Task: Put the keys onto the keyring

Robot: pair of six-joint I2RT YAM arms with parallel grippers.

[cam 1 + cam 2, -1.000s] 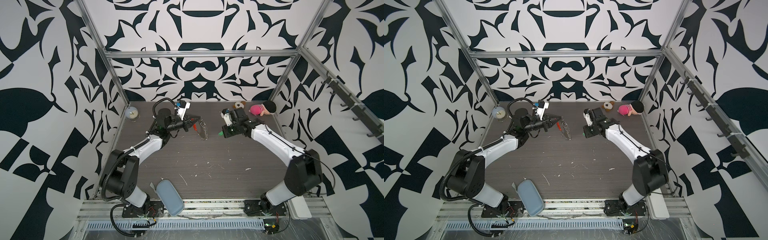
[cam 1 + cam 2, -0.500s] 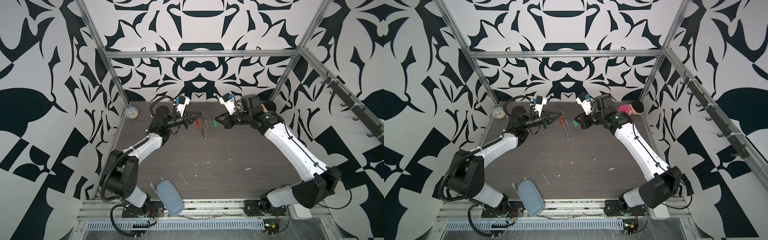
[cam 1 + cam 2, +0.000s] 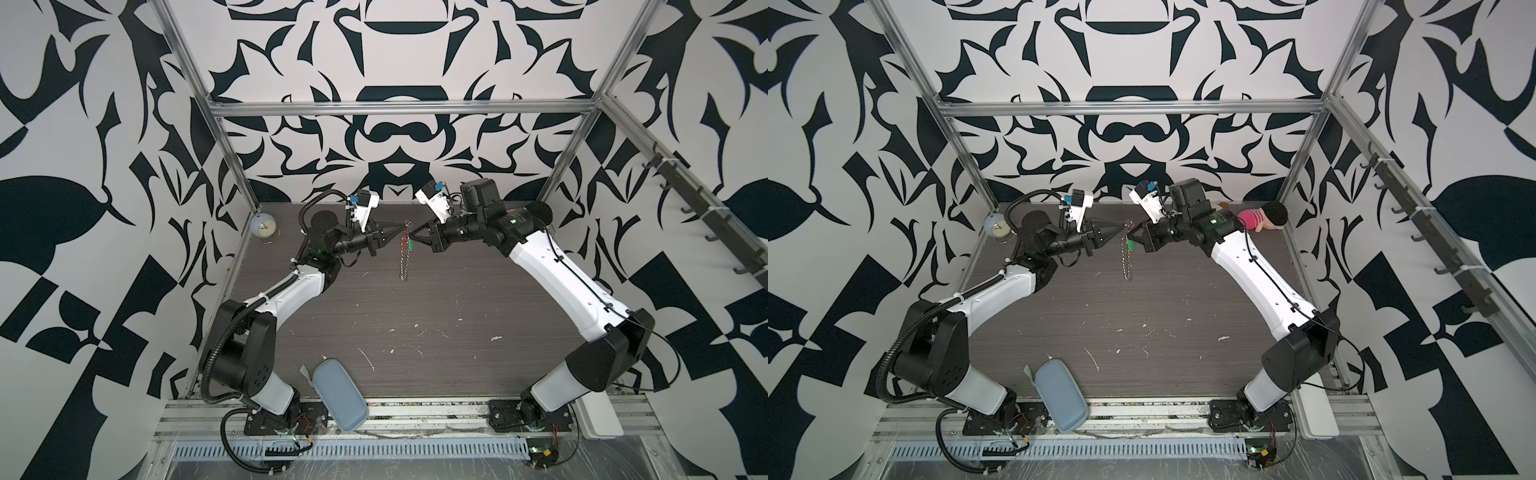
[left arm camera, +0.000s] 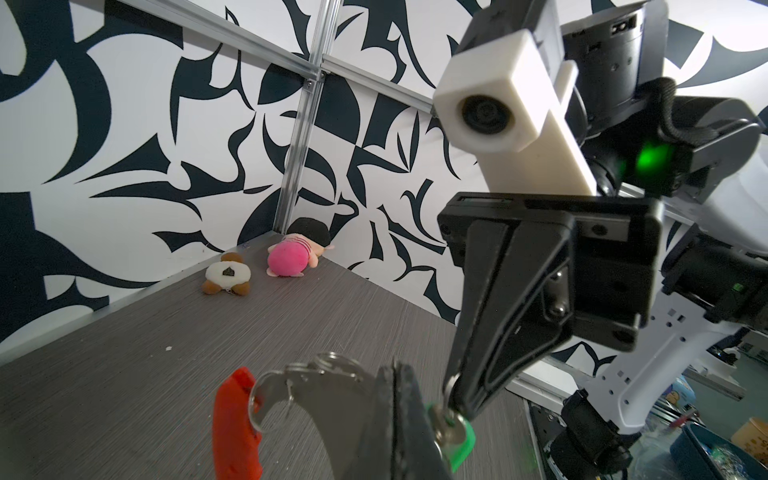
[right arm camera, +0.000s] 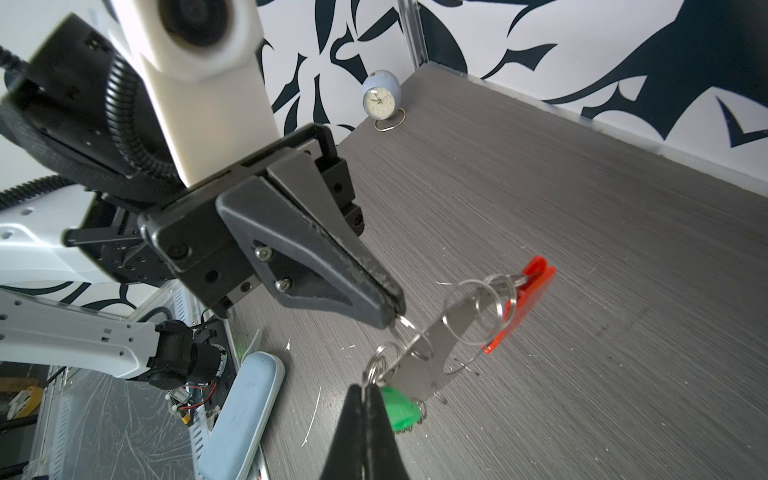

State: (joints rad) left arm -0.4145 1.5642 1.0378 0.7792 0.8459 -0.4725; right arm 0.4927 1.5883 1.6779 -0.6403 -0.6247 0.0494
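One keyring (image 3: 403,257) hangs above the far middle of the table (image 3: 457,332), pinched in the closed left claw (image 3: 401,227). One green-tagged key (image 3: 410,246) sits just beside it, gripped by the closed right claw (image 3: 414,237). Far right: one pink plush toy (image 3: 1260,218) and one brown plush toy (image 4: 227,276). Far left: one clock (image 3: 264,225). Near edge: one blue case (image 3: 338,397).

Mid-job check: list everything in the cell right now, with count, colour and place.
Oval metal keyring with red plastic bar: one, silver and red, held in the air over the table's far middle.
Small metal key with green plastic tag: one, silver and green, against the keyring.
Round alarm clock: one, pale blue, far left corner.
Plush doll: one, pink, black hair, far right corner.
Plush toy: one, brown and white, beside the doll.
Oblong case: one, grey-blue, near edge.
Wood-grain table: one, dark grey.
Left tool: black, shut on a keyring ring.
Right tool: black, shut on the key.
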